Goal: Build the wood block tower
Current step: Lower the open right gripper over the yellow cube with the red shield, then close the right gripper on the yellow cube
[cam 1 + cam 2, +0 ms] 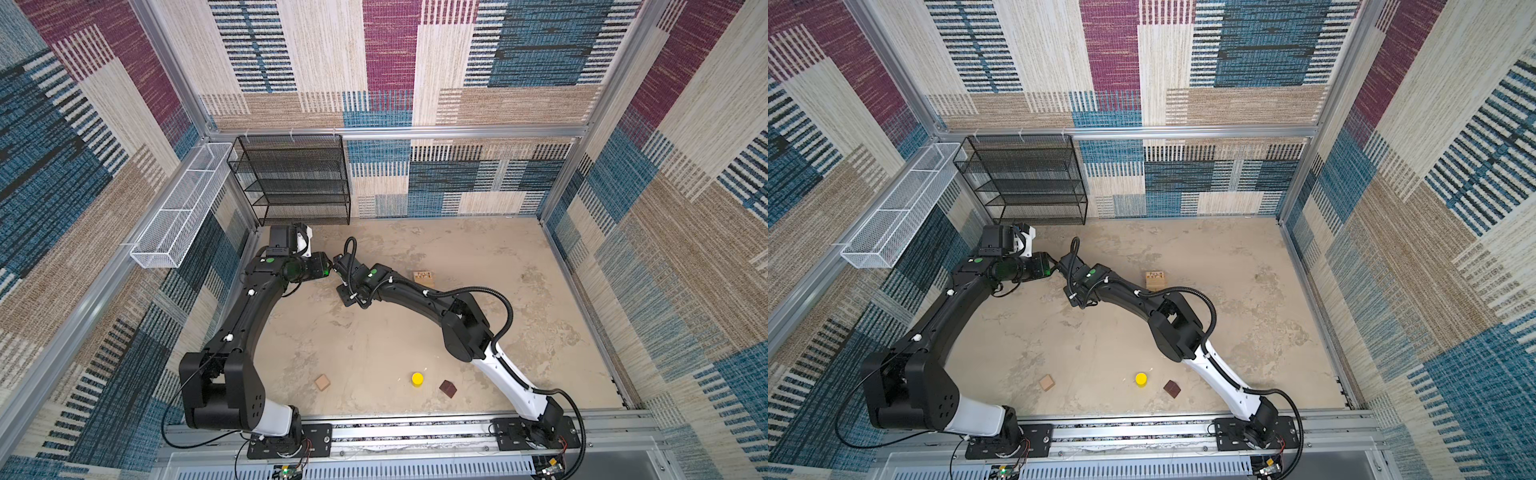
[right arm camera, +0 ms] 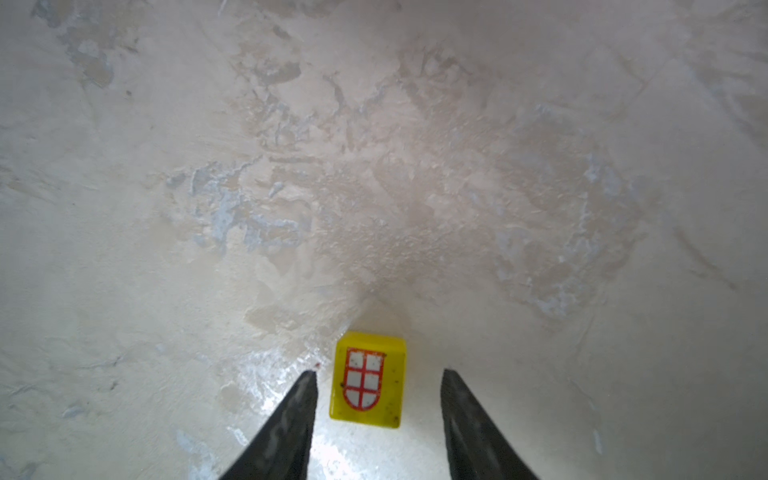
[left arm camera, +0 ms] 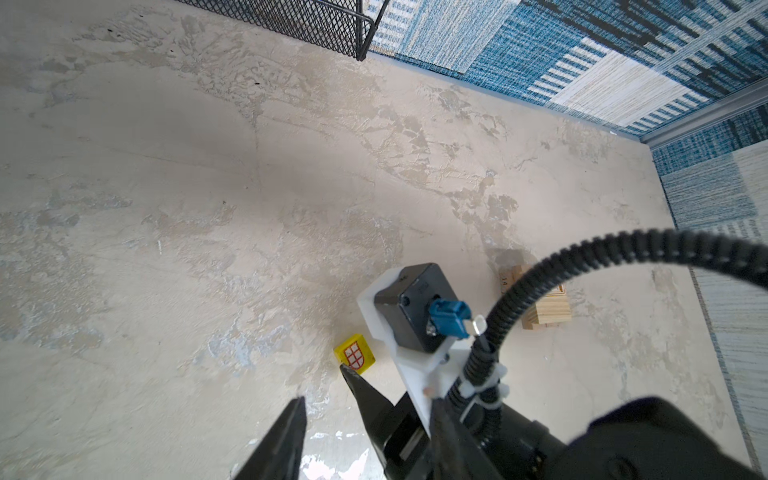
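Observation:
A yellow cube [image 2: 368,382] with a red-and-white shield print lies on the tabletop. My right gripper [image 2: 378,371] is open and straddles it, with a gap on each side. My left gripper [image 3: 322,384] is open and empty, close beside the right wrist, with the yellow cube [image 3: 354,354] just past one fingertip. A small stack of pale planks [image 1: 424,277] stands to the right of both wrists. Near the front edge lie a tan cube [image 1: 322,382], a yellow cylinder [image 1: 417,379] and a dark brown block [image 1: 448,389]. In both top views the arms hide the yellow cube.
A black mesh shelf [image 1: 291,178] stands at the back left. A white wire basket [image 1: 178,208] hangs on the left wall. The right arm's corrugated cable [image 3: 623,245] crosses in front of the plank stack in the left wrist view. Patterned walls enclose the table.

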